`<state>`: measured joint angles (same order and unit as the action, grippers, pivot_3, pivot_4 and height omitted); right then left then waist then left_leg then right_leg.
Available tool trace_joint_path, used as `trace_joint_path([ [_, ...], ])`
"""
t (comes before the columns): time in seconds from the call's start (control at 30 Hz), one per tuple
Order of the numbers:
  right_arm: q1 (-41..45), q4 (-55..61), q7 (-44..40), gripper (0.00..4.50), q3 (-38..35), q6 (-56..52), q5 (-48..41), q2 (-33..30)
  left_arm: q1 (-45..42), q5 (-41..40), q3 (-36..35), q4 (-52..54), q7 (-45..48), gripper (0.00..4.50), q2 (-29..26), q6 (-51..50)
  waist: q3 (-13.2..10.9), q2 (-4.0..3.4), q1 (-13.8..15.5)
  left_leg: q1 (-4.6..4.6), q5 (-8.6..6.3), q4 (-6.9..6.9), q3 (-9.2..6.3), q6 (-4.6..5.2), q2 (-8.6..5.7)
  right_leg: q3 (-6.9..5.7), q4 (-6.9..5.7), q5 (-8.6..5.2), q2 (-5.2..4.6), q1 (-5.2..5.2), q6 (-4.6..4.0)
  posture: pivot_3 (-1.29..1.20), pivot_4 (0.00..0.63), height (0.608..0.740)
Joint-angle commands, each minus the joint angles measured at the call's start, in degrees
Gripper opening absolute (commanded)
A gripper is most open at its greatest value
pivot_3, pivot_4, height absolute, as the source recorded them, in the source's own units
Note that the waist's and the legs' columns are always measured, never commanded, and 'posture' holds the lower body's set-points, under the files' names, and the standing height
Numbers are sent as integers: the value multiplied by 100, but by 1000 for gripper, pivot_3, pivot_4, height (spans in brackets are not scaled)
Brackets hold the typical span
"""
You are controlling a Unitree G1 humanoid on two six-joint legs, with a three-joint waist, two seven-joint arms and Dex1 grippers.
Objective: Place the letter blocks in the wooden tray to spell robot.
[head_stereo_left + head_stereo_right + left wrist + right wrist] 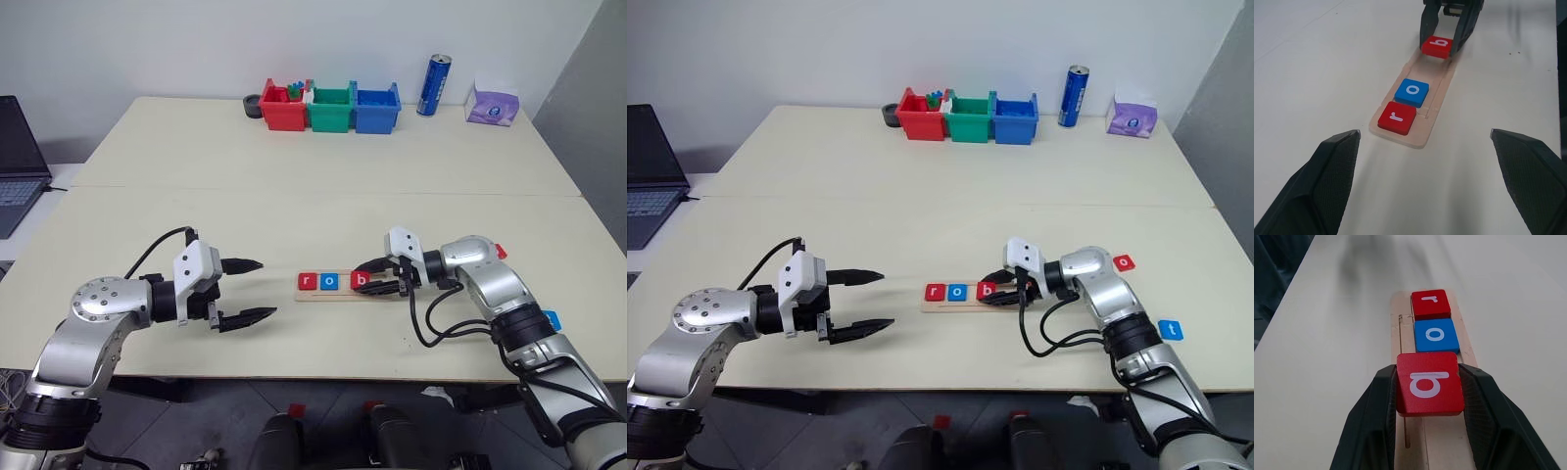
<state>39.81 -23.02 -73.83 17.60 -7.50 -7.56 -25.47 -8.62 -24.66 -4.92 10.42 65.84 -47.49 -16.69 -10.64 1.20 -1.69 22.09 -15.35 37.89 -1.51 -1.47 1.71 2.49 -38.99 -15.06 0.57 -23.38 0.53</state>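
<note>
Now right gripper (1430, 382) grips red b block (1429, 383) over wooden tray (1437, 95), left gripper (245, 291) wide open

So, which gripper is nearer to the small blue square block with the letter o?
The right. The right gripper holds the red b block beside the blue o block on the pale wooden tray. The left gripper stands open, apart from the tray's r end.
</note>
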Motion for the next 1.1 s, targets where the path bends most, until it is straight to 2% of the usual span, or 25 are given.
trace_joint_path([
  [0.03, 248, -233, -48, 1465, 38, 265, 124, 112, 66, -37, -155, 158, 4, 4500, -59, 97, 0, 0, -5, 0, 0, 0, -1, 0, 0, -1, 0, 0, 1, 0, 0, 0, 150, 740],
  [0.4, 675, -1030, -16, 1465, 119, 704, 428, 504, 5, -68, -83, 290, -29, 4500, -31, 10, 0, -1, -15, 0, 0, -3, -2, 0, 1, -1, -4, 1, 13, -6, -2, 0, 150, 740],
  [0.93, 817, -1574, 2, 1465, 91, 1112, 652, 626, -1, -30, -104, 262, -28, 4500, -64, 35, -1, -2, -15, -1, 0, -3, -2, 0, 2, 0, -4, 2, 13, -6, -3, 0, 150, 740],
  [1.1, 857, -1591, 9, 3167, 28, 975, 588, 649, -30, -16, -96, 206, 5, 4500, -69, 65, -1, -2, -15, -1, 0, -3, -2, 0, 2, 0, -4, 2, 13, -6, -3, 0, 150, 740],
])
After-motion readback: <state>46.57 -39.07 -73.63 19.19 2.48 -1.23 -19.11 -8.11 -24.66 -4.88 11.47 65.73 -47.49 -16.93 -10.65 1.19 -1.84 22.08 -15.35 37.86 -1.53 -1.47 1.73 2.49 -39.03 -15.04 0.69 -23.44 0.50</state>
